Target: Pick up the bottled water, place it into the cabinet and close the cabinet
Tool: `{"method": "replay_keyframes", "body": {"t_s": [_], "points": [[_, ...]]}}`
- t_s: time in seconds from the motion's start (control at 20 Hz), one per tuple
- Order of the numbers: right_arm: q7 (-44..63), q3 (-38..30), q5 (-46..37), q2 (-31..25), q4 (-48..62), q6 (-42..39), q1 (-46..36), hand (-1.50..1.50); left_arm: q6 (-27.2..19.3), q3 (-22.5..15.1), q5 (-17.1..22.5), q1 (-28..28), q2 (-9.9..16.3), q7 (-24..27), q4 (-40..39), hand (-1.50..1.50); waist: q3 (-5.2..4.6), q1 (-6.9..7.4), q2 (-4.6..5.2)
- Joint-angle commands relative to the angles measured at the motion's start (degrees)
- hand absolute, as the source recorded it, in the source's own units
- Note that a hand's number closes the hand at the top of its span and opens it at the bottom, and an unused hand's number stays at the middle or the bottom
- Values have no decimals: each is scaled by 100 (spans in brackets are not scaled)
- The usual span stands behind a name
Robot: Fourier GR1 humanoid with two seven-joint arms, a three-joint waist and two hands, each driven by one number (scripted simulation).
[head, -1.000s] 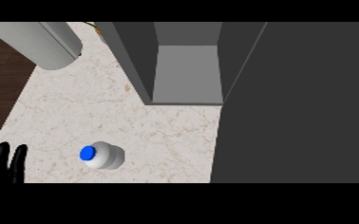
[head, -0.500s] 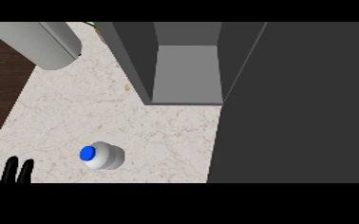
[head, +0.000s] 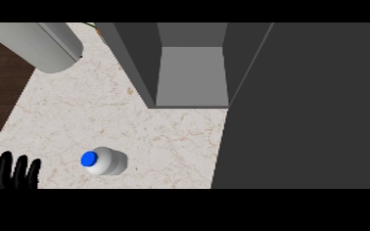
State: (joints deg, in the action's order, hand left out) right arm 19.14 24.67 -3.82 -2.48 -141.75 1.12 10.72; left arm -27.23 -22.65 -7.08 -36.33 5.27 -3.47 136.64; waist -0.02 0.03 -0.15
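Note:
The bottled water, pale with a blue cap, stands upright on the marble counter near the lower left. My left hand shows only as black fingers pointing up at the lower left edge, a short way left of the bottle and not touching it. The grey cabinet stands open at the top middle, its inside bare. Its dark open door fills the right side of the view. My right hand does not show.
A large grey cylinder lies at the top left over the counter's edge. Dark wooden floor shows beyond the counter's left edge. Bare marble lies between the bottle and the cabinet.
The left hand's fingers have crept a little to the right and further into view along the lower left edge. The bottle and the cabinet have not moved.

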Motion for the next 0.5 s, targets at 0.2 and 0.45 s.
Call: {"method": "replay_keyframes", "body": {"t_s": [0.2,0.45], "points": [[424,241,-484,-142,-521,202,-131,-150,-83,643,389,663,-185,193,-1045,-150,-2,-30,8],[754,172,-467,-194,-586,306,-531,-150,292,926,1055,228,-143,1030,-1716,-150,-9,26,1]]}}
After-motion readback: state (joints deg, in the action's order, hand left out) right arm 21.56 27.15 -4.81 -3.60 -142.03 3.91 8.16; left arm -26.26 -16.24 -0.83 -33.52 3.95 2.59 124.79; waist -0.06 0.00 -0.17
